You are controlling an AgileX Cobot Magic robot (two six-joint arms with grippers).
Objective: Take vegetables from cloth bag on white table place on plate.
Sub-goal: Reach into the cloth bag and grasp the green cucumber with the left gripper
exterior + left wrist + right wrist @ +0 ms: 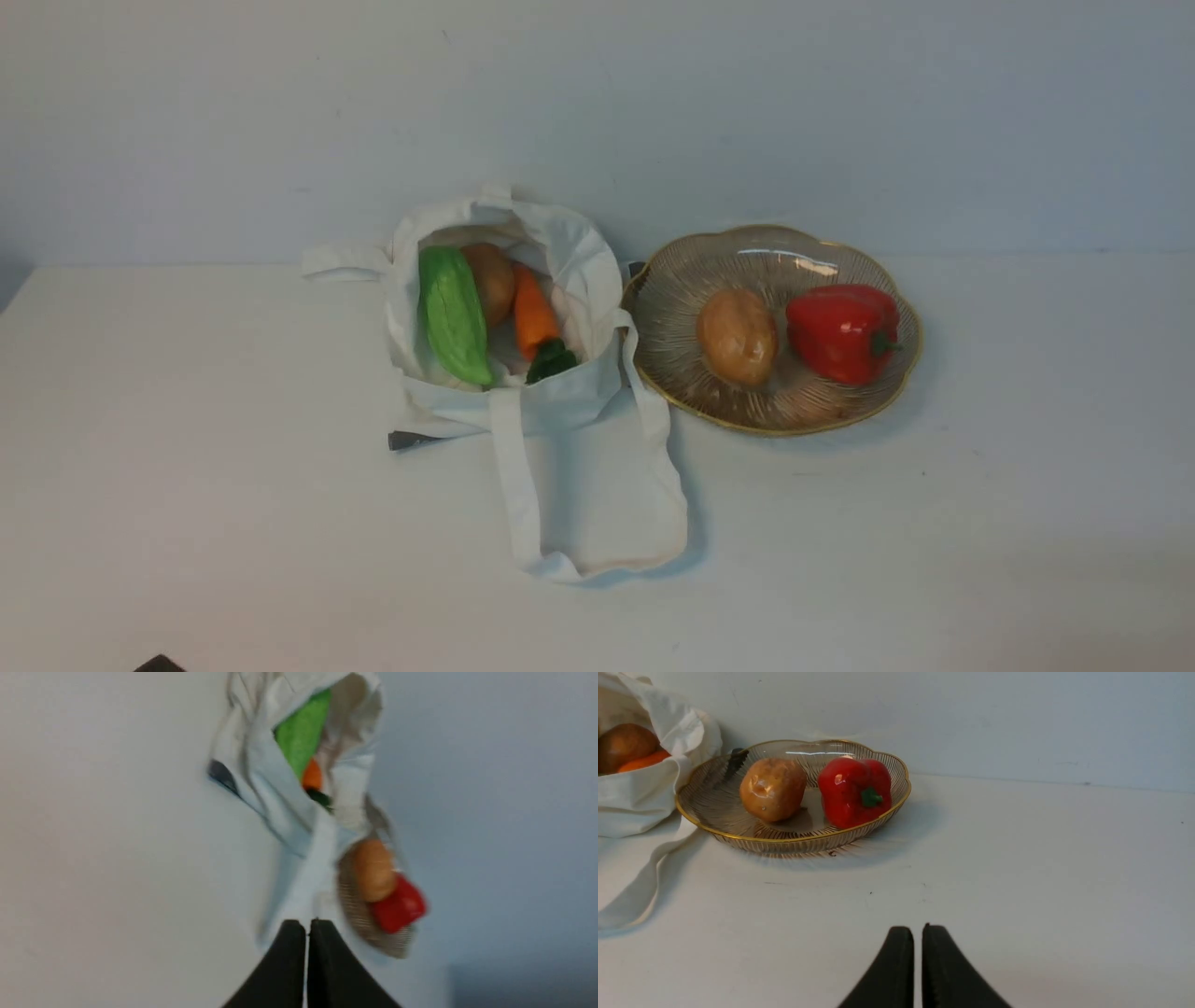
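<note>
Tabletop scene: a white table (187,485) against a pale wall. In the front view, left of centre, an off-white cloth bag (569,411) lies with its mouth open and one strap looped toward the camera. Inside it, side by side, are a green cucumber (453,315), a brown potato (492,280) tucked behind, and an orange carrot (534,313) with its dark-green top nearest the camera. Just beside the bag on the right sits the plate (667,280), ribbed clear glass with a gold rim. It holds a second potato (737,336) and a red pepper (843,331), close together.

The wrist views show the grippers. The left wrist view is blurred. It shows the left gripper (307,924) with its black fingers pressed together, holding nothing, pointed at the bag's strap. In that view only the cucumber and carrot show inside the bag.

The right wrist view shows the right gripper (917,928), its fingers almost meeting with just a sliver between them, also empty. It is over bare table, apart from the plate. Here the bag reveals only the potato and a strip of carrot.
</note>
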